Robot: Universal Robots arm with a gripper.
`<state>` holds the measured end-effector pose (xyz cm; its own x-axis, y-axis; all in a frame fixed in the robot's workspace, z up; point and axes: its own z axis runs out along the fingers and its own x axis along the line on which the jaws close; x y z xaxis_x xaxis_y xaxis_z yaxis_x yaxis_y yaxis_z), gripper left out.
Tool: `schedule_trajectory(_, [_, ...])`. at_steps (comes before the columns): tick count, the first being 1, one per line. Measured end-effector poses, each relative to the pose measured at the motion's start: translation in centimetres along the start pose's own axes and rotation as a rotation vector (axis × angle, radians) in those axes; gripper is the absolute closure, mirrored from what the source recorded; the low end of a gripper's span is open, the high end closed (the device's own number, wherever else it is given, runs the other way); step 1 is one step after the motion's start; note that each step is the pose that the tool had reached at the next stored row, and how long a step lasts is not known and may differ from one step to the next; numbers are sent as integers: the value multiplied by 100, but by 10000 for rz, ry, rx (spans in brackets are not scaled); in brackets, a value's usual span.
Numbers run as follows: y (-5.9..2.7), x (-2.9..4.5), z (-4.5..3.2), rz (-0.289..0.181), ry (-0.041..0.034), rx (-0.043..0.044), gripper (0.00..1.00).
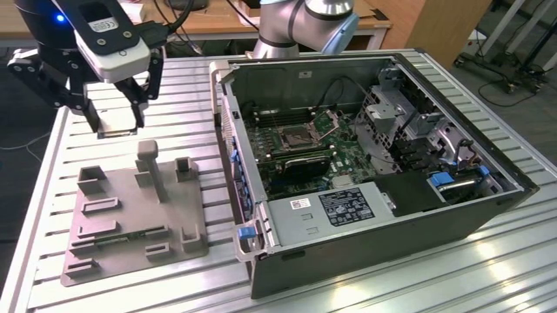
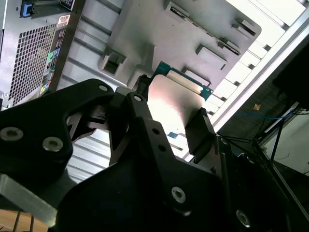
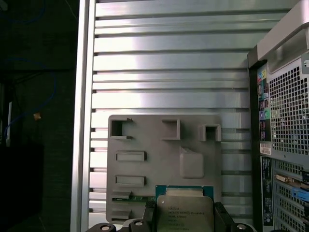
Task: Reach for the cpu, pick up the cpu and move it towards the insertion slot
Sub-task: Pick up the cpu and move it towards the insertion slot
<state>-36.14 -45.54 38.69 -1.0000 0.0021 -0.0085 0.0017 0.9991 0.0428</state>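
Note:
The cpu (image 1: 119, 128), a flat silvery square chip on a teal-edged board, hangs in the air with my gripper (image 1: 117, 122) shut on its edges. It is up over the ribbed table at the exterior view's left, beyond the far end of the grey plastic tray (image 1: 122, 215). In both wrist views the cpu (image 2: 178, 96) (image 3: 183, 210) sits between my black fingers (image 2: 200, 126), with the tray (image 3: 154, 140) below it. The insertion slot (image 1: 301, 135), a dark square socket in a silver frame with its flap raised, lies on the green board inside the open computer case, well off to the exterior view's right.
The open case's near wall (image 1: 228, 130) stands between my gripper and the socket. A narrow green memory stick (image 1: 130, 236) lies in the tray. An upright grey post (image 1: 150, 163) rises from the tray just below my gripper. The table edge (image 1: 39, 195) runs along the exterior view's left.

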Motion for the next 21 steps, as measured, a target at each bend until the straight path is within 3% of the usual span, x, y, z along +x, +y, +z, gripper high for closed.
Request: schedule_trajectory(21, [0, -138, 2, 0, -1, -1, 46])
